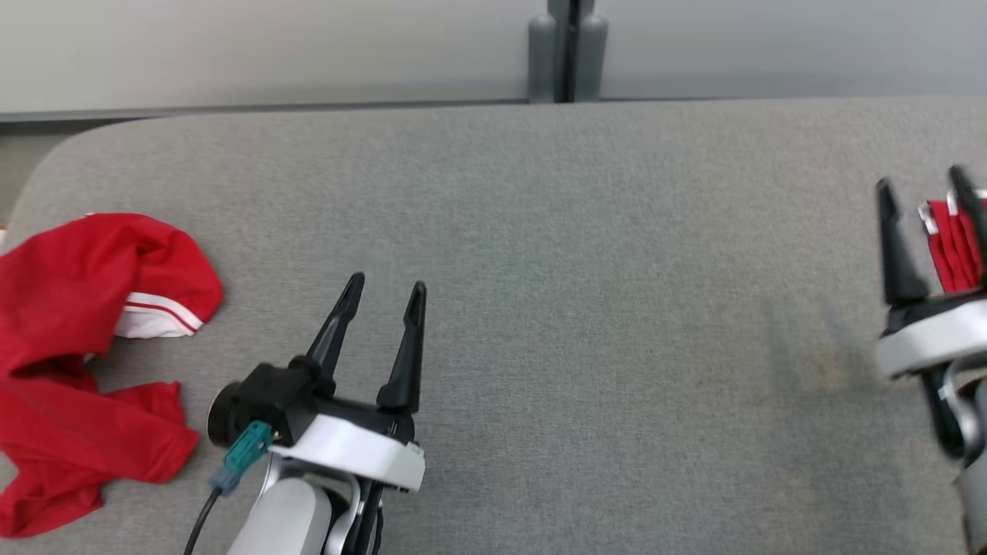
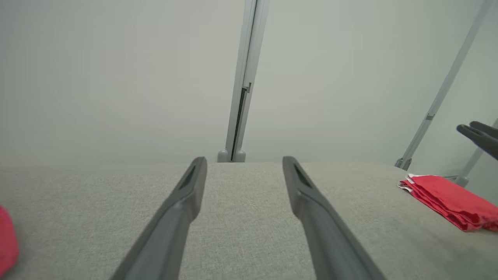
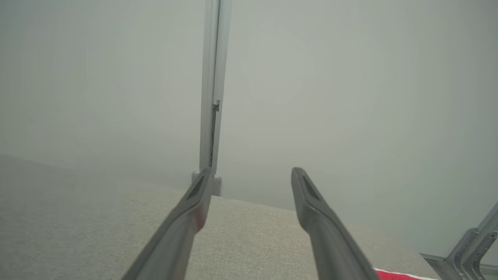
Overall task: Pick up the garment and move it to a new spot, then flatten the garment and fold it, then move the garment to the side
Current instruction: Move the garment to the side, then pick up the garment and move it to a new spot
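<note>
Grey woven cloth covers the table point(image 1: 578, 270), which runs from the bottom edge of the head view up to a pale wall; nearest, at the lower left of that view, the left gripper point(image 1: 385, 287) has its two dark fingers spread wide with nothing between them, bare cloth showing in the gap; the left wrist view shows the same gripper point(image 2: 244, 159) parted and empty over the fabric. Just left of it, at the left edge of the head view, a crumpled red garment point(image 1: 77, 347) with white trim lies in a loose heap on the table, apart from the fingers; a blurred bit of it point(image 2: 6, 241) shows at the lower left of the left wrist view.

Further up, at the right edge of the head view, the right gripper point(image 1: 923, 185) is also open wide and grips nothing; the right wrist view shows its fingers point(image 3: 251, 173) apart with only table and wall between them. A folded red garment point(image 1: 952, 247) lies flat near the table's right end; in the left wrist view it point(image 2: 447, 200) rests on the cloth at the right, with the right gripper's tips point(image 2: 476, 132) above it and clear of it.

Farthest, a grey post point(image 1: 568, 50) stands upright at the table's back edge against the wall.
</note>
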Controlling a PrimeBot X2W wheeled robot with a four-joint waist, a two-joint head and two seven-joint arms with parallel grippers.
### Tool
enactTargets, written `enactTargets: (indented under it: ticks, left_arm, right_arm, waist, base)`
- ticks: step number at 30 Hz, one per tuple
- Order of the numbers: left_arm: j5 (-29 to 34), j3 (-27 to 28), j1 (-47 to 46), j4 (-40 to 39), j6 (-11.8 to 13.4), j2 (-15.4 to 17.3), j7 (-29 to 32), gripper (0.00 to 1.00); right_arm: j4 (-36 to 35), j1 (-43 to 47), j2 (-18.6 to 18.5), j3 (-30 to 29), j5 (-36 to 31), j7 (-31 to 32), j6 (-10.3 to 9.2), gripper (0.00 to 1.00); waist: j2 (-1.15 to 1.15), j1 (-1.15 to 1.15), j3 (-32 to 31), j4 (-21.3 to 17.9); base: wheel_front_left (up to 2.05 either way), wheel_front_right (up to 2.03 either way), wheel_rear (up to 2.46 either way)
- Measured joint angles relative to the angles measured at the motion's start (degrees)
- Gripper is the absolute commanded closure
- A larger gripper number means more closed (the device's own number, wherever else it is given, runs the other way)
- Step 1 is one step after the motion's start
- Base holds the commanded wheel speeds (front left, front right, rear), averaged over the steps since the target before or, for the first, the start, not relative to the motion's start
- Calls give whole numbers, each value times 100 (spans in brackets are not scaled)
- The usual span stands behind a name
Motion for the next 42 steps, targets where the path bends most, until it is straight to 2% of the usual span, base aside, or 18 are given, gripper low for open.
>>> enactTargets:
  ticks: [6,9,18,26,42]
  left_arm:
    - [144,182,475,175,-7,1,0,0]
    - [148,218,692,204,1,-2,0,0]
    - [142,290,1155,190,-8,-1,0,0]
    - [115,293,1256,196,-9,0,0,0]
    - [107,291,1258,249,-23,-1,0,0]
  right_arm:
    - [-408,873,657,-58,0,1,1,0]
    - [-628,1296,990,-285,3,0,0,0]
    - [-962,2299,1731,-651,-466,0,0,0]
    - [-1012,2474,1909,-678,-617,0,0,0]
    - [-995,2486,1954,-732,-719,0,0,0]
  waist:
    - [0,0,-419,220]
    - [0,0,-629,301]
    - [0,0,-1072,428]
    - [0,-1,-1128,388]
    - [0,0,-1118,351]
  base:
    - [0,0,0]
    - [0,0,0]
    - [0,0,0]
    - [0,0,0]
    - [0,0,0]
